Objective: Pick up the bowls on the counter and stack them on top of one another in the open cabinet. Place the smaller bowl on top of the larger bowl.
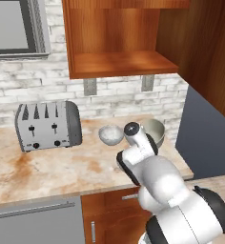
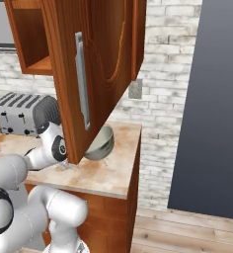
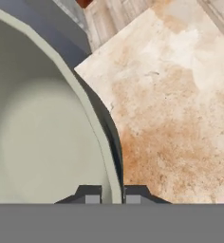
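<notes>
The larger bowl (image 3: pixel 42 137), pale grey-green inside, sits near the right end of the counter (image 1: pixel 62 167). My gripper (image 3: pixel 112 194) is shut on its rim, one fingertip inside the wall and one outside. From the left base view the larger bowl (image 1: pixel 156 131) is partly hidden behind my wrist. Just to its left stands the smaller bowl (image 1: pixel 110 134), whitish-grey and apart from it. The open cabinet (image 1: pixel 119 64) hangs above, its shelf bare. In the right base view the larger bowl (image 2: pixel 101 144) peeks out from behind the cabinet door.
A silver toaster (image 1: pixel 47 125) stands on the counter at the left. The swung-open cabinet door (image 2: pixel 89 74) hangs over the counter's right end, close above my hand. A dark tall panel (image 1: pixel 207 138) borders the counter on the right.
</notes>
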Controlling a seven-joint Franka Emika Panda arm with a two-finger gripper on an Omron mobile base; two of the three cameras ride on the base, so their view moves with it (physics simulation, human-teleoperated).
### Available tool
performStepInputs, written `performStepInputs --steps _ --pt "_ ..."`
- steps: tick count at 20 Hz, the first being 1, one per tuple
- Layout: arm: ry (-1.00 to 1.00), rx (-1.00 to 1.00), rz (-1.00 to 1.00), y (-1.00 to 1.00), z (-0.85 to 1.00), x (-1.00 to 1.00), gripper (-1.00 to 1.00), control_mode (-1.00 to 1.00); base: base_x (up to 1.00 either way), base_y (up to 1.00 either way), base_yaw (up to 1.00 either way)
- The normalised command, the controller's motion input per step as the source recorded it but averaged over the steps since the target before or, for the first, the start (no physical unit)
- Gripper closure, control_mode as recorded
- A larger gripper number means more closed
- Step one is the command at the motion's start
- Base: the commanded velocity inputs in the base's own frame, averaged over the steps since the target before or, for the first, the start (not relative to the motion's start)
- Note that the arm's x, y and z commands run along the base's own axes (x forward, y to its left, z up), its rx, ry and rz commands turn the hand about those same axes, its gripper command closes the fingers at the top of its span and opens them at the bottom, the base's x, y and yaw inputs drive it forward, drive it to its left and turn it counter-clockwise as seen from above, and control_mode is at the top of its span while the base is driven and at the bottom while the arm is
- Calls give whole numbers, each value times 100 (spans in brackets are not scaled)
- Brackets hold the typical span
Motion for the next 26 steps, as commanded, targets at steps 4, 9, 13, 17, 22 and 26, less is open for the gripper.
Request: performStepInputs --steps 4,9,13,17,22,26 --pt "-13 -1 -1 2 47 -22 100 -100 0 0 0" --pt "-13 0 0 2 49 -26 100 -100 0 0 0" --pt "-9 0 3 17 50 -27 100 -100 0 0 0" --pt "-6 0 6 29 46 -17 100 -100 0 0 0" --pt "-5 1 4 29 33 -30 100 -100 0 0 0" --pt "-3 3 3 23 28 -37 100 -100 0 0 0"
